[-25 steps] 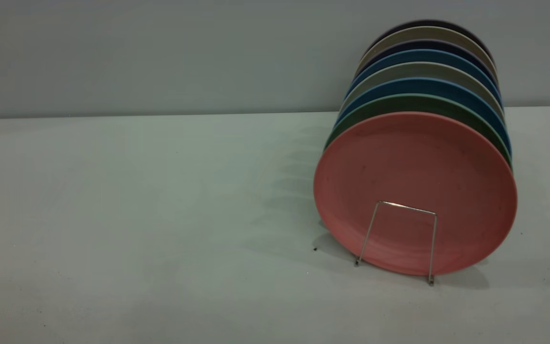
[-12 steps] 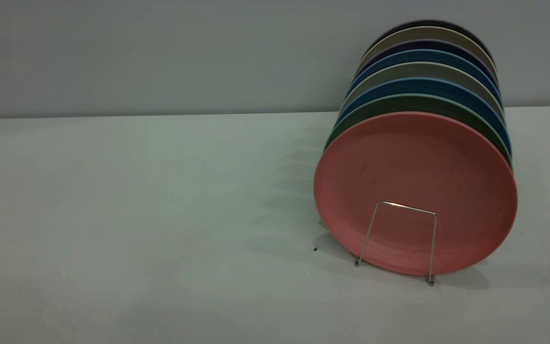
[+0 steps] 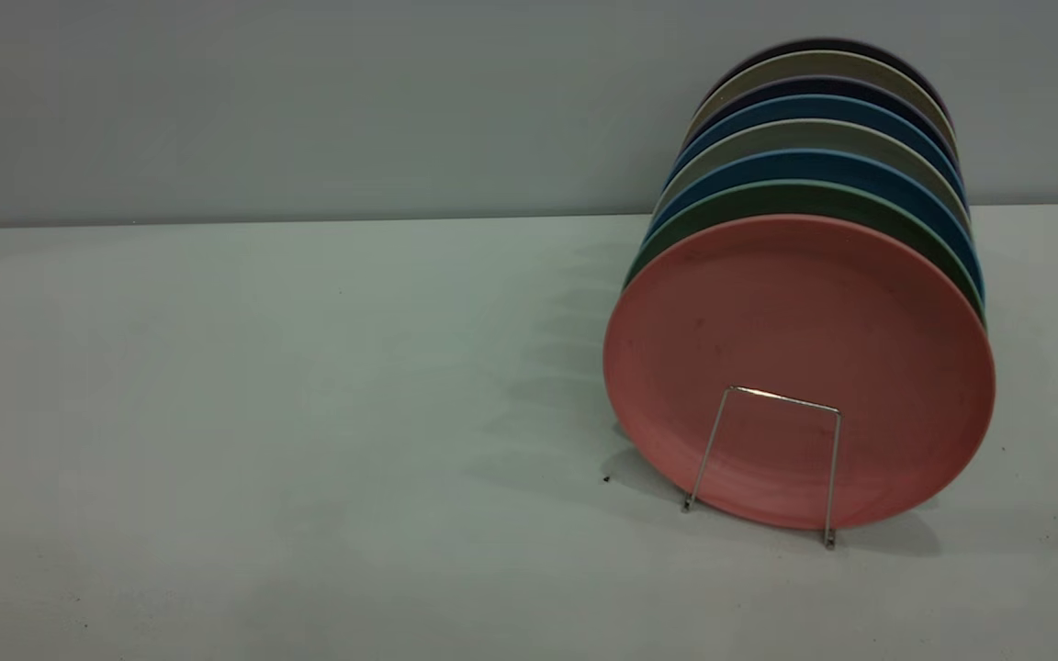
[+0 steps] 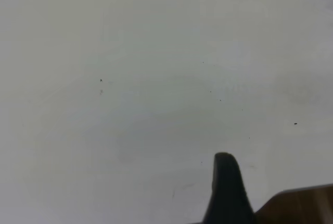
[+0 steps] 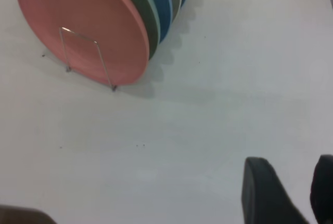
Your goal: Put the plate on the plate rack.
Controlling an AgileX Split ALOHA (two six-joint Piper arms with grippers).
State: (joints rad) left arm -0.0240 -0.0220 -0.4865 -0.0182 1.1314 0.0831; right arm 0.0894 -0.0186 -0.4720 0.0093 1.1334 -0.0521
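Exterior view shows the plate [image 3: 799, 358] upright at the front of the plate rack [image 3: 772, 459], propped by its wire loop, near the table's [image 3: 263, 413] far-right edge; right gripper [image 5: 296, 187] open, left gripper's [image 4: 226, 187] fingers unclear.

Across the exterior views nothing has shifted: the round salmon-pink plate [image 3: 798, 367] stands as before in the thin silvery wire rack [image 3: 765, 464].
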